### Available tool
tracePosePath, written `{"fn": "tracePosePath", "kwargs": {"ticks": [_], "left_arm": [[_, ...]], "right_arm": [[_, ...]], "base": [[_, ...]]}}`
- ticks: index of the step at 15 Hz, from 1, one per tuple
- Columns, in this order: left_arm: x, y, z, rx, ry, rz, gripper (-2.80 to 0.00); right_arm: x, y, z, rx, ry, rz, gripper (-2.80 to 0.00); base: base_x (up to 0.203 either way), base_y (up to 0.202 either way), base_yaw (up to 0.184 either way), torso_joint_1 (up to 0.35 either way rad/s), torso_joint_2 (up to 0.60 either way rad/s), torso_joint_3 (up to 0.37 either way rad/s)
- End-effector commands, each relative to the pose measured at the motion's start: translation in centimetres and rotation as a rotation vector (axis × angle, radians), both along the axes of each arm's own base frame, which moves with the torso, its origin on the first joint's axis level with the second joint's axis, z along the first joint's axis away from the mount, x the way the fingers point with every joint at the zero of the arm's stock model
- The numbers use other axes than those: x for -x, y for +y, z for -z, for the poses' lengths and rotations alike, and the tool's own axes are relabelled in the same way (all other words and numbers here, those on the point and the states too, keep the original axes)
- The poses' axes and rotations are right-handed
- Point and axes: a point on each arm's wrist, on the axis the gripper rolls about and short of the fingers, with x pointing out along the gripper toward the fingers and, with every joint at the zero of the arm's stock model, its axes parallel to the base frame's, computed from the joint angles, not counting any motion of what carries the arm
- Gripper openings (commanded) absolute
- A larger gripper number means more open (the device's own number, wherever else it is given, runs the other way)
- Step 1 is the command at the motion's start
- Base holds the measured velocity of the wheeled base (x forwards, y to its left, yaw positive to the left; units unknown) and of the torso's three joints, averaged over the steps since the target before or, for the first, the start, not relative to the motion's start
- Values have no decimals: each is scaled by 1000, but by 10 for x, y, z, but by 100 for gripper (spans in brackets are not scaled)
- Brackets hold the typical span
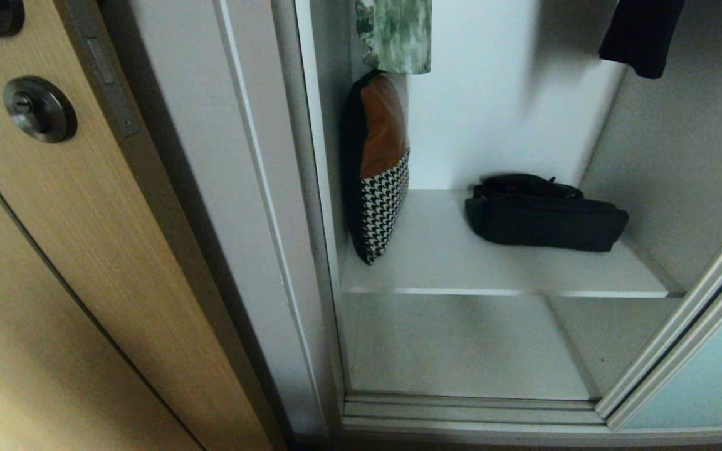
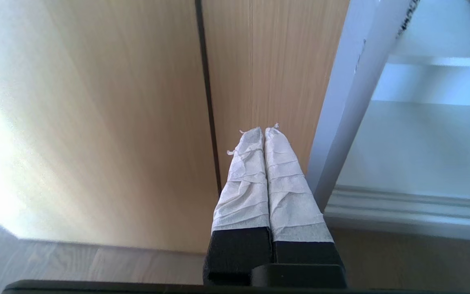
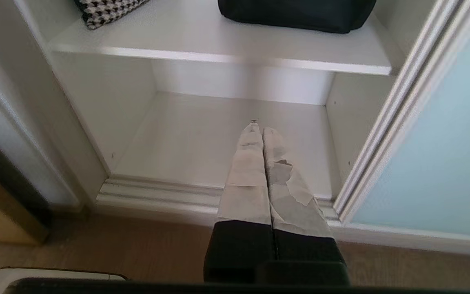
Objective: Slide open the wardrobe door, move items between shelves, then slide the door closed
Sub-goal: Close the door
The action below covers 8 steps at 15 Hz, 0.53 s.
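a: where is the right gripper [image 3: 262, 131]?

b: it hangs low in front of the open wardrobe, its 2 taped fingers [image 3: 246, 171] pressed together with nothing between them. just past its tips lies the bottom shelf [image 3: 202, 143], bare white board.

a: and the black bag [image 1: 544, 216]?

b: above and beyond that gripper, on the upper shelf [image 1: 499, 275], toward the side where the sliding door stands. it lies flat, handles toward the back wall. it is well apart from the gripper.

a: the sliding door [image 3: 443, 134]?

b: pushed aside, so the compartment is open. its pale turquoise glass in a silver frame stands just beside the right gripper, on its outer side. in the head view only its lower corner [image 1: 706, 376] shows.

a: anything else on that upper shelf?

b: a cushion [image 1: 378, 169], brown on top and black-and-white check below, stands on edge against the wardrobe wall, on the far side of the shelf from the bag. a green patterned cloth [image 1: 397, 34] hangs above it, and a dark garment [image 1: 640, 34] hangs over the bag's side.

a: the left gripper [image 2: 264, 131]?

b: parked low too, its wrapped fingers [image 2: 245, 171] pressed together and empty. it faces a tan wooden door [image 2: 137, 102] with a round lock [image 1: 39, 108]; the white wardrobe frame [image 2: 345, 106] is just beside it, toward the other gripper.
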Motion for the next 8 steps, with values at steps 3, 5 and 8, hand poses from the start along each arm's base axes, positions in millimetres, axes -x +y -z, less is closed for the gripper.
{"fn": "tracePosePath", "kwargs": {"ticks": [3,5,8], "left_arm": [[0,0,0,0,1,-1,-280],[0,0,0,0,1,-2,-280],[0,0,0,0,1,-1,-280]], "right_arm": [[0,0,0,0,-1,0,-280],[0,0,0,0,0,0,-280],[0,0,0,0,0,0,-280]], "base": [[-192,0,0,1,5,4],[-192,0,-1,4,1,0],[-187,0,0,2,1,5]]}}
